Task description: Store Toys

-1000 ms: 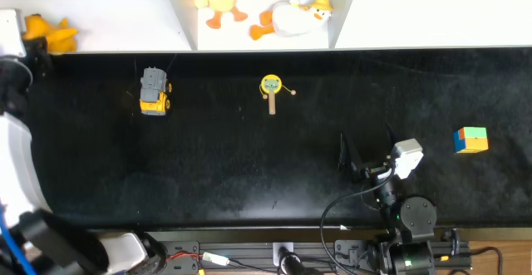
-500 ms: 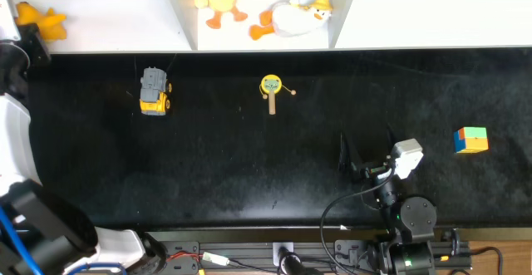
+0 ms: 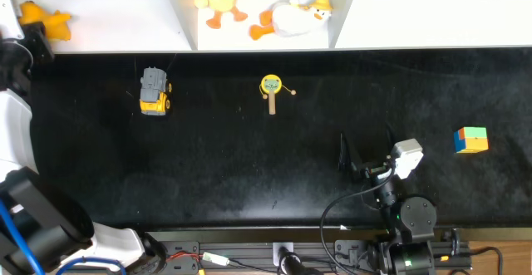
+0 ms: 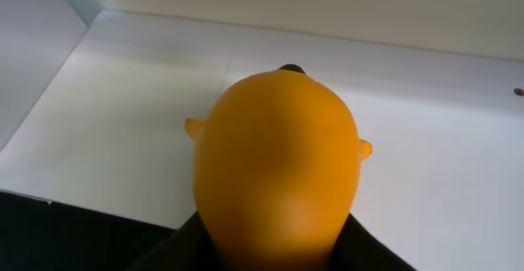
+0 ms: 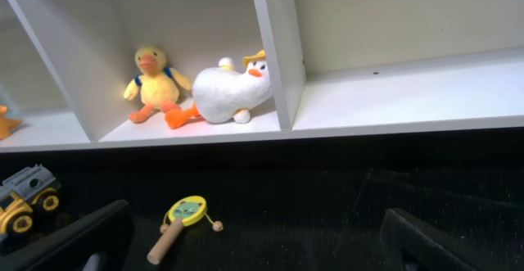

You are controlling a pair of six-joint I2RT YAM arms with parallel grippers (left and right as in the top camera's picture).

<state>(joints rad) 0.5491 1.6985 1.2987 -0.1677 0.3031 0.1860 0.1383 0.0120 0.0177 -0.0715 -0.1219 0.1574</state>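
Top view: your left tool [image 3: 33, 34] has the orange toy [image 3: 40, 16] at the shelf's [image 3: 108, 26] left compartment, while the truck [image 3: 154, 90], rattle [image 3: 271, 87] and cube [image 3: 470, 139] sit on the worktop [image 3: 233, 167]. Left wrist: its fingers are letting go of that toy. Right wrist: your right tool [image 5: 254, 238] gapes wide, empty, facing the yellow duck [image 5: 151, 74] and white duck [image 5: 229, 91]

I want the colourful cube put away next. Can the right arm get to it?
Probably yes. The cube lies on the black mat beside the right gripper, which is open and empty, with nothing between them.
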